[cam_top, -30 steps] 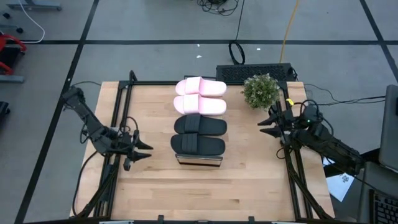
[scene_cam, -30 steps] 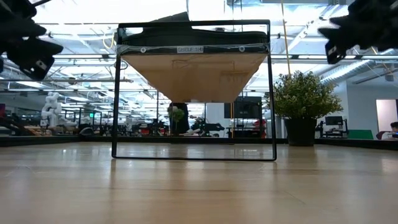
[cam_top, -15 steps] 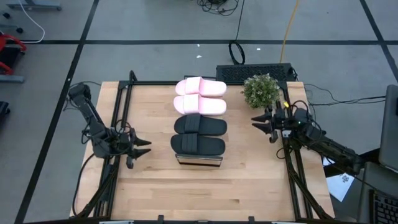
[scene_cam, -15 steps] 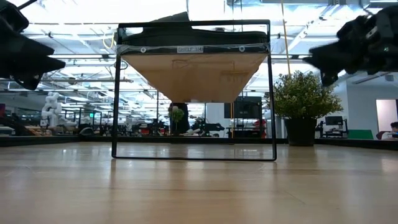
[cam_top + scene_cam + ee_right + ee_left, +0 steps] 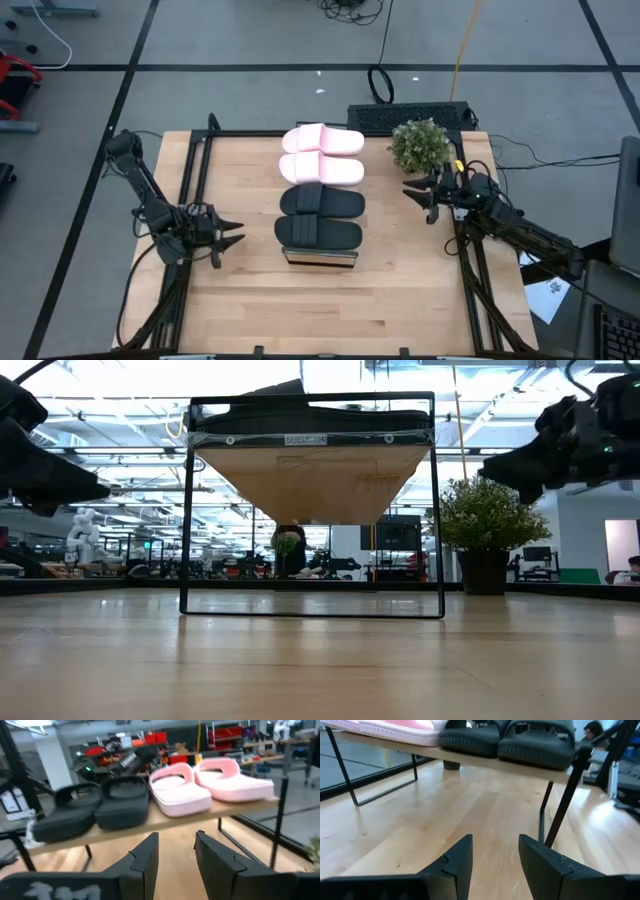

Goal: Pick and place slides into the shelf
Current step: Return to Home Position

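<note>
All four slides sit in one row on the shelf (image 5: 320,258) top: two pink slides (image 5: 325,170) at the far end, two black slides (image 5: 320,202) at the near end, neighbours touching. Left gripper (image 5: 228,243) is over the left side of the table (image 5: 400,290), fingers apart, nothing between them. Right gripper (image 5: 415,202) is near the potted plant (image 5: 419,145), fingers apart, empty. Both point toward the shelf.
</note>
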